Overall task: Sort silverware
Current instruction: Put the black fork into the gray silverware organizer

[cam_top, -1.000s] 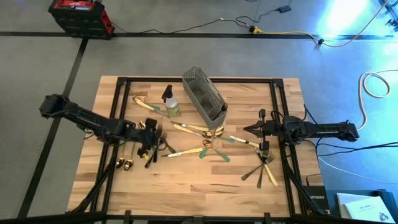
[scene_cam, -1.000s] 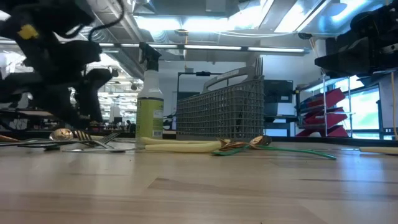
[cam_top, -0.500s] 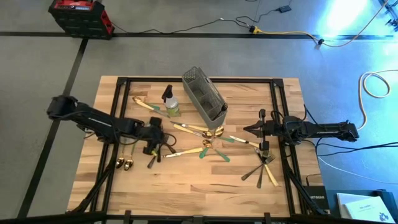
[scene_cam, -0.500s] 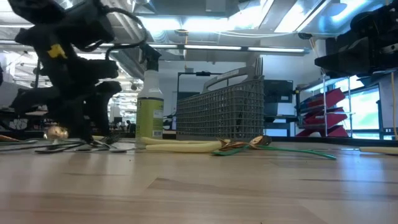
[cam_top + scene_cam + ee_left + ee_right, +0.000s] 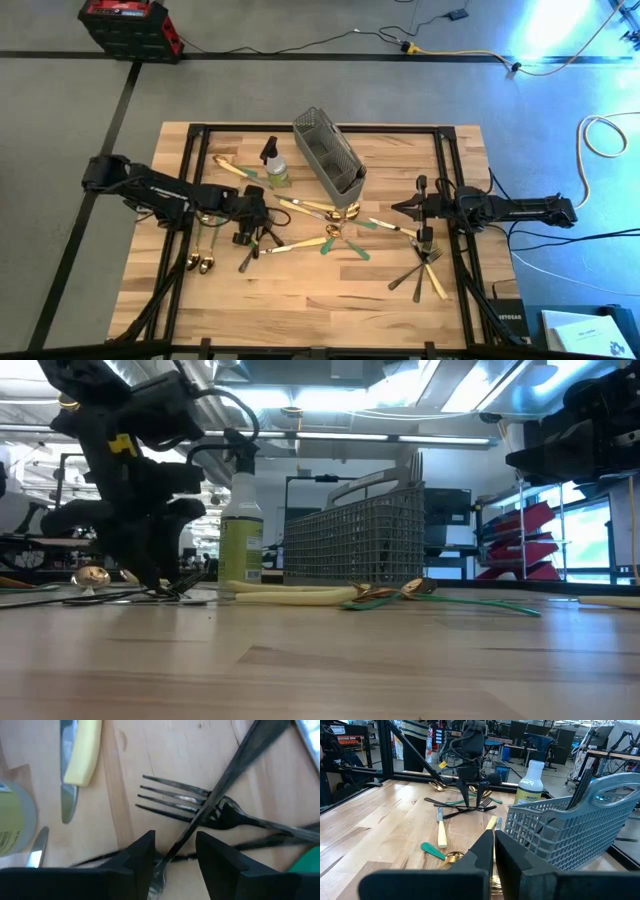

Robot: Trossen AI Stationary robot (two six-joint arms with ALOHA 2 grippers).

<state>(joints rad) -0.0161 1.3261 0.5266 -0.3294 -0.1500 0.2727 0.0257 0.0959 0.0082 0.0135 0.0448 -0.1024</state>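
While the left arm works: its left gripper [image 5: 246,222] hangs low over a tangle of dark cutlery, left of the table's [image 5: 330,300] middle.
Left pincer: fingers [image 5: 140,857] parted, straddling a slim black handle [image 5: 220,787] that crosses a black fork [image 5: 200,805]; not closed on it.
Right gripper [image 5: 408,209]: waiting at the right edge, fingers [image 5: 482,855] pressed together, holding nothing.
Silverware: gold spoons [image 5: 197,263] near the left edge; cream- and green-handled pieces [image 5: 335,240] mid-table; more forks [image 5: 425,265] on the right.
Grey mesh caddy [image 5: 328,152]: centre, toward the far edge.
Spray bottle [image 5: 529,785]: beside the caddy; label text too small to read.
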